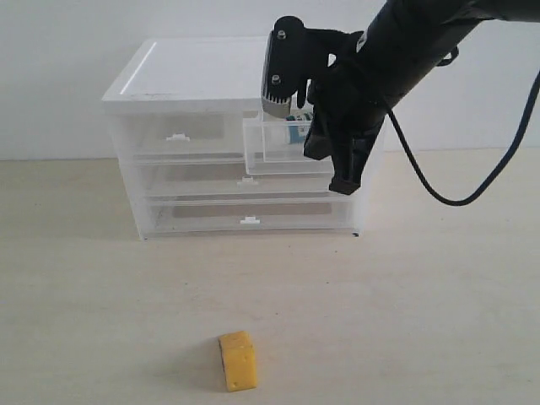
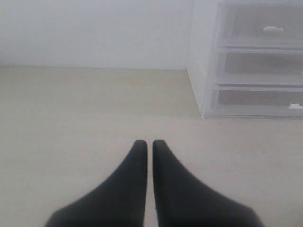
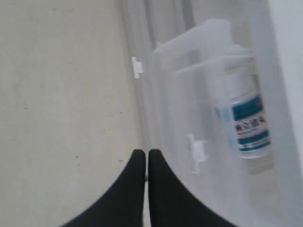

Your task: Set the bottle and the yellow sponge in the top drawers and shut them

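The bottle (image 1: 295,128) (image 3: 246,124), white with a blue-teal label, lies inside the top right drawer (image 1: 268,150) (image 3: 208,56), which is pulled out. My right gripper (image 1: 344,184) (image 3: 144,152) is shut and empty, hanging fingers-down just in front of that drawer's front wall, beside its white handle tab (image 3: 196,151). The top left drawer (image 1: 175,136) (image 2: 273,29) is shut. The yellow sponge (image 1: 238,360) lies on the table near the front edge, away from both grippers. My left gripper (image 2: 147,143) is shut and empty over bare table, left of the cabinet; the exterior view does not show it.
The white drawer cabinet (image 1: 194,76) (image 2: 203,56) stands at the back against a white wall. Its two full-width drawers (image 1: 246,179) (image 1: 250,221) are shut. A black cable (image 1: 422,181) loops down from the right arm. Bare tabletop (image 1: 101,295) lies between cabinet and sponge.
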Robot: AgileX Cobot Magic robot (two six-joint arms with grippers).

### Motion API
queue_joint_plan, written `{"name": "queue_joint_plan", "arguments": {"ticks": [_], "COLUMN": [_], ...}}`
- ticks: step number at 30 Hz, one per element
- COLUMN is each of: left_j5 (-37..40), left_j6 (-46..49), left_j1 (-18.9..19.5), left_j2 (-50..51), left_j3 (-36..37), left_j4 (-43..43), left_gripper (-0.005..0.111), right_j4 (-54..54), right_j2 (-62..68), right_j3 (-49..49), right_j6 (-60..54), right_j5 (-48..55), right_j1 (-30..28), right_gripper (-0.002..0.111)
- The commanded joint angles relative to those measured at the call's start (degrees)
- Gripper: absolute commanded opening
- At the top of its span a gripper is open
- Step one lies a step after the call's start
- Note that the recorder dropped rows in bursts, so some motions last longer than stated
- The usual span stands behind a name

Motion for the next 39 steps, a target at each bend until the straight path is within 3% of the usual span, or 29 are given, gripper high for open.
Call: {"name": "queue_joint_plan", "arguments": {"ticks": [1,15,24,28,33,36,39], "left_j5": [-0.26,-0.26,-0.26,-0.26,-0.26,-0.26,-0.26], "left_j6": [0.2,0.2,0.2,0.2,0.2,0.2,0.2], "left_j1": [0.17,0.17,0.17,0.17,0.17,0.17,0.17], "left_j2": [-0.16,-0.16,-0.16,-0.16,-0.16,-0.16,-0.16], "left_j3": [0.22,0.22,0.22,0.22,0.22,0.22,0.22], "left_j4": [-0.6,-0.6,-0.6,-0.6,-0.6,-0.6,-0.6], "left_gripper": [0.004,0.004,0.004,0.004,0.004,0.004,0.004], "right_j4": [0.02,-1.9,-1.9,-1.77,2.74,6.16,0.97], "right_j2": [0.4,6.23,6.47,6.47,3.01,1.05,0.82], "right_j3": [-0.32,-0.32,-0.32,-0.32,-0.32,-0.32,-0.32], "right_j6": [-0.66,0.96,3.63,6.39,11.48,15.07,18.57], "right_j5": [2.65,-15.41,-29.98,-30.46,-13.89,2.89,22.21], "right_j1": [-0.02,-6.51,-7.1,-7.16,-7.04,-7.04,-7.04], "right_gripper": [0.0,0.0,0.0,0.0,0.0,0.0,0.0]}}
